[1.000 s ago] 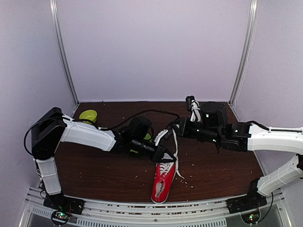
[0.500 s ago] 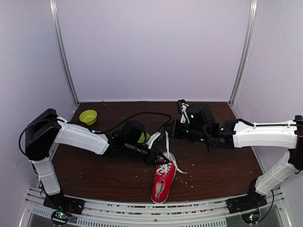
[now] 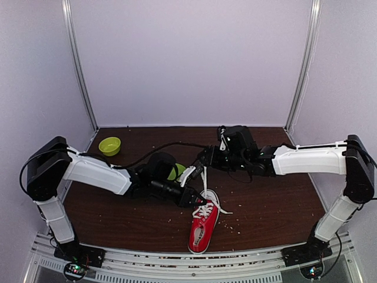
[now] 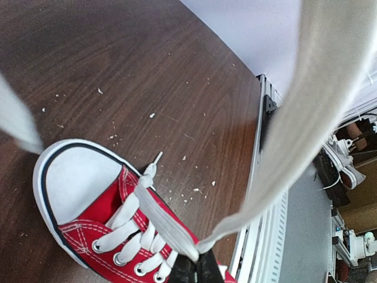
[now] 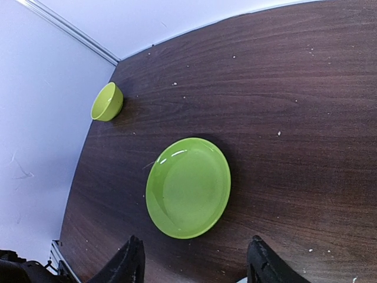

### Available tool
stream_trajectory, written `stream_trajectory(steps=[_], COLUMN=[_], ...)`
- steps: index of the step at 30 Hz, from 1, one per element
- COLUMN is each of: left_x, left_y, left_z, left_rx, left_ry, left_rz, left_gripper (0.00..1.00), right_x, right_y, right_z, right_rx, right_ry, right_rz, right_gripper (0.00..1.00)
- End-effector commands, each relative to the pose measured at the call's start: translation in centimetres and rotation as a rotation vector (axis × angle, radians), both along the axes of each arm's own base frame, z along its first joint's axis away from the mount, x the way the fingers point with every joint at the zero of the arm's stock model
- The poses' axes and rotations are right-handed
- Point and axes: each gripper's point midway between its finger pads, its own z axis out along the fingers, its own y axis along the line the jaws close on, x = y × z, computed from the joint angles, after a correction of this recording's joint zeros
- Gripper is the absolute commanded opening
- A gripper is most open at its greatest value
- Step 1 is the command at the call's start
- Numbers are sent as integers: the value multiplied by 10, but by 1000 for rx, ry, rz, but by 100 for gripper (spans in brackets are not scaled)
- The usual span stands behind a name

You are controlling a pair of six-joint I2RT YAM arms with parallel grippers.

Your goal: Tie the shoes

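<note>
The red shoe (image 3: 203,227) with its white toe cap lies near the table's front edge, toe away from me. My left gripper (image 3: 197,200) hovers just above its laced part. In the left wrist view this gripper (image 4: 196,268) is shut on a white lace (image 4: 159,218) over the shoe (image 4: 94,218), and a blurred strand of lace (image 4: 306,118) rises past the camera. A lace strand (image 3: 205,183) runs up toward my right gripper (image 3: 203,159). The right gripper (image 5: 194,265) is open, its fingers (image 5: 126,262) wide apart with nothing between them.
A green plate (image 5: 188,187) lies on the brown table below the right gripper, half hidden behind the left arm in the top view (image 3: 175,171). A small green bowl (image 3: 109,145) stands at the back left corner. Crumbs dot the wood. A metal rail (image 3: 177,256) runs along the front edge.
The right gripper has opened and let go of the lace, and its arm has moved further to the left. The left gripper has shifted slightly left, still shut on the lace.
</note>
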Motion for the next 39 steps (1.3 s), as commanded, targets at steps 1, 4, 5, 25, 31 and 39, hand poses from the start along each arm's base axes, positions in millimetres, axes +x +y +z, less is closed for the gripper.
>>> stream_trajectory(steps=[1,4,5,25,31,39], left_x=[6,7,7,8,9,9], left_y=[-9,-9,-8,-8,-7,-8], left_z=[40,39,38,37,37,37], left_rx=[-118,-109,-107,-106,-101,-98], left_ry=[-80,-76,-75,-66,-64,-64], left_rz=[0,11,14,18,22,22], left_gripper=[0,0,0,0,0,0], right_x=[-2,-3,-7,-108,-107,-112], right_y=[-27,-53,-59,-56,-42,-26], right_z=[-9,-8,-6,-68,-78,-94], right_rx=[-57,-67,-70,-19,-37,-24], right_ry=[13,-5,-20,-89,-90,-55], right_rz=[9,-16,-12,410,467,560], right_gripper=[60,62,64,47,42,36])
